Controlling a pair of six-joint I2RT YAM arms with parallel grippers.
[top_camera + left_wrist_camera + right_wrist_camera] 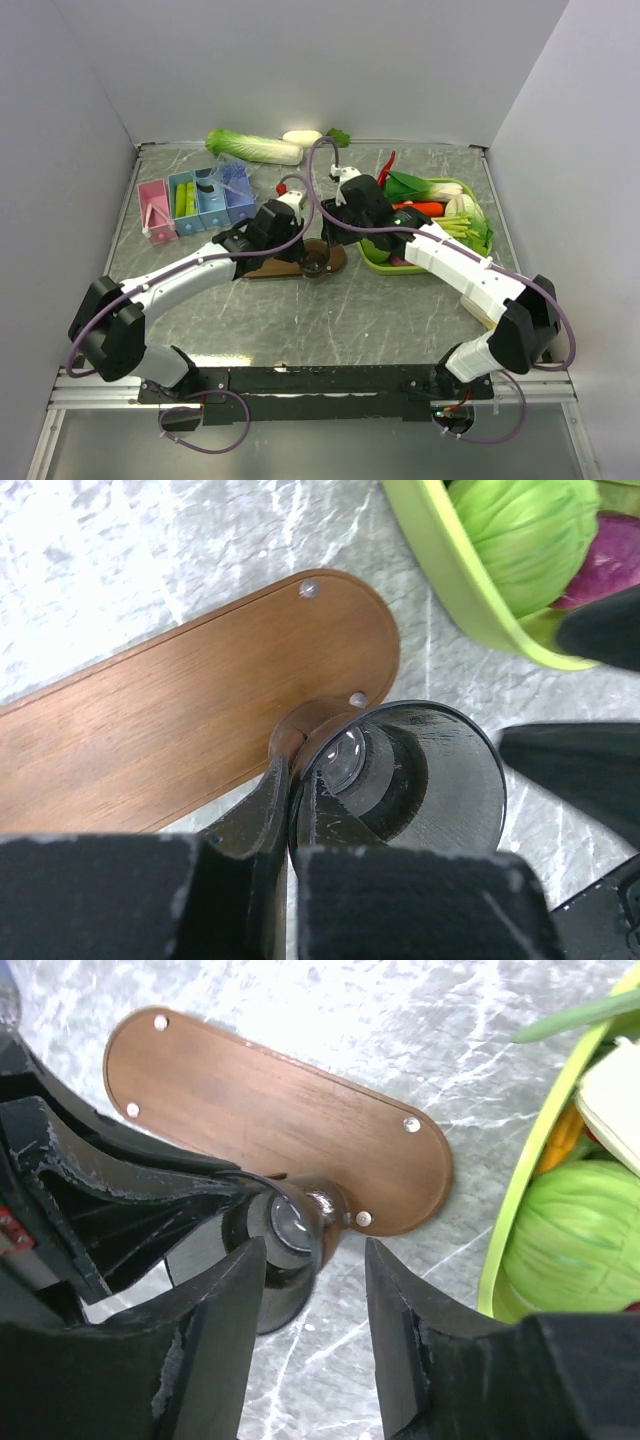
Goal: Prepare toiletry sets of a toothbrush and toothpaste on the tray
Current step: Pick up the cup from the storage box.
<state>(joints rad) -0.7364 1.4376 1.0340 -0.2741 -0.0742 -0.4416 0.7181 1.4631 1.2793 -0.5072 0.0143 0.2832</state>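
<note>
Top external view, read left to right. At ten o'clock on the table stand a pink box (152, 205) and a blue compartment box (212, 195). The toothpaste (183, 198) shows as light-green tubes in the blue box's leftmost cell. A thin white stick in the pink box may be the toothbrush (156, 217), but it is too small to confirm.

At centre, the left gripper (290, 800) has its jaws pressed together on the wall of a dark see-through tumbler (440, 780), one finger outside the rim. The tumbler is held above the tray's four o'clock end. Whether the tumbler stands upright or tilted cannot be told.

In the right wrist view, the right gripper (315, 1260) has its jaws spread, with the tumbler just beyond them. At three o'clock sits the lime-green vegetable basket (510, 1230).

Progress, as judged: the tray's wood is bare, so no set is laid yet. Every toothbrush-and-toothpaste pairing remains to be done.
</note>
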